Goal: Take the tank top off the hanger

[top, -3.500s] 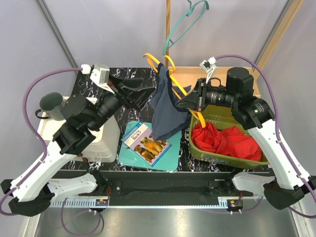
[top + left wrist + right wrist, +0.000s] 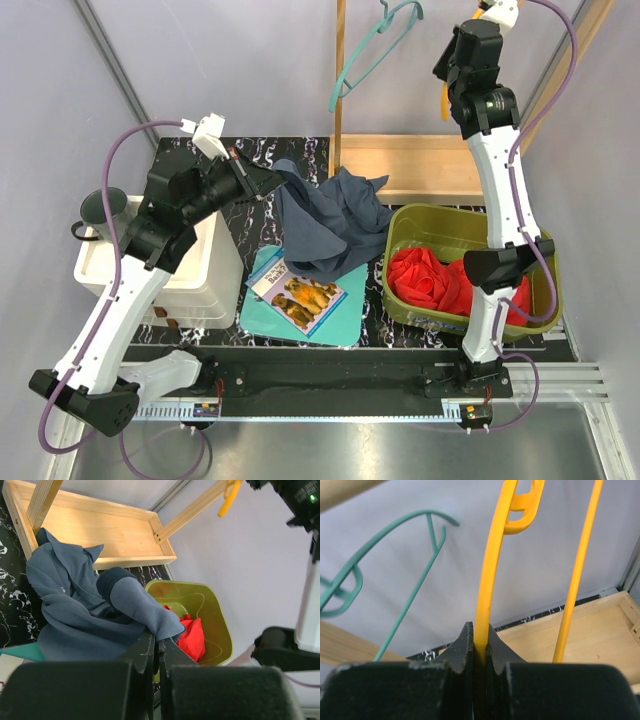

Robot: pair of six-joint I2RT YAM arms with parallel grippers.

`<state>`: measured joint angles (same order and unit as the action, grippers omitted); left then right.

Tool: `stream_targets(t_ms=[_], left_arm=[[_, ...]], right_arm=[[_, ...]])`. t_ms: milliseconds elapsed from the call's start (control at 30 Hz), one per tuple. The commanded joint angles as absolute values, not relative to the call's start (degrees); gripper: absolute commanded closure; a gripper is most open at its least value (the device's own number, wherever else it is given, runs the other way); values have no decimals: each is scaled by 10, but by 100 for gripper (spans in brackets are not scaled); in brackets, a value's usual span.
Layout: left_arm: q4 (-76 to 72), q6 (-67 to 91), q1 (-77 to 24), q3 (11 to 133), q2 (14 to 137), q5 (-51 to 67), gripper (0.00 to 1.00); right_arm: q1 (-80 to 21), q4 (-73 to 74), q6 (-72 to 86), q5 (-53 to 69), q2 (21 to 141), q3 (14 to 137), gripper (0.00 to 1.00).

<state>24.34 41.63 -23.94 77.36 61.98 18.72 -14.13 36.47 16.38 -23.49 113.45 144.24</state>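
two-arm set-up, overhead and wrist views.

left tool (image 2: 157, 645): jaws pressed together, pinching a rolled fold of the blue-grey tank top (image 2: 330, 225). from the tips of this tool the garment spreads away in a loose heap on the black marbled worktop (image 2: 300, 152). it is free of any hanger. the far edge of the heap touches a shallow wooden tray (image 2: 430, 165) ahead of the tool. the edge nearest the arm bases reaches a picture book (image 2: 297, 292) lying below the tool.

right tool (image 2: 480, 640): raised high above the worktop, well apart from the garment. its jaws are pinched on one arm of a bare yellow hanger (image 2: 490, 580), which runs up and away from the tips. the hanger's second arm passes just right of the jaws.

a teal hanger (image 2: 375, 50) hangs to the left of the right tool, by an upright wooden post (image 2: 339, 70).

a green bin (image 2: 450, 222) holding red cloth (image 2: 425, 280) sits far below the right tool, beside the garment heap.
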Motion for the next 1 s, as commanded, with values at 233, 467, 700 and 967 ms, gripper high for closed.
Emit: stream_targets(t_ms=[233, 467, 700, 967], left_arm=[[236, 381, -240, 820, 622, 223, 100], [236, 378, -241, 817, 620, 228, 100], [236, 378, -240, 814, 620, 230, 100], [236, 387, -242, 819, 631, 231, 100]], right_arm=[[-97, 319, 235, -288, 1200, 1532, 100], [-72, 321, 257, -256, 1218, 1525, 100], [-70, 337, 269, -217, 1211, 1498, 100], [-70, 341, 291, -183, 1162, 1413, 94]])
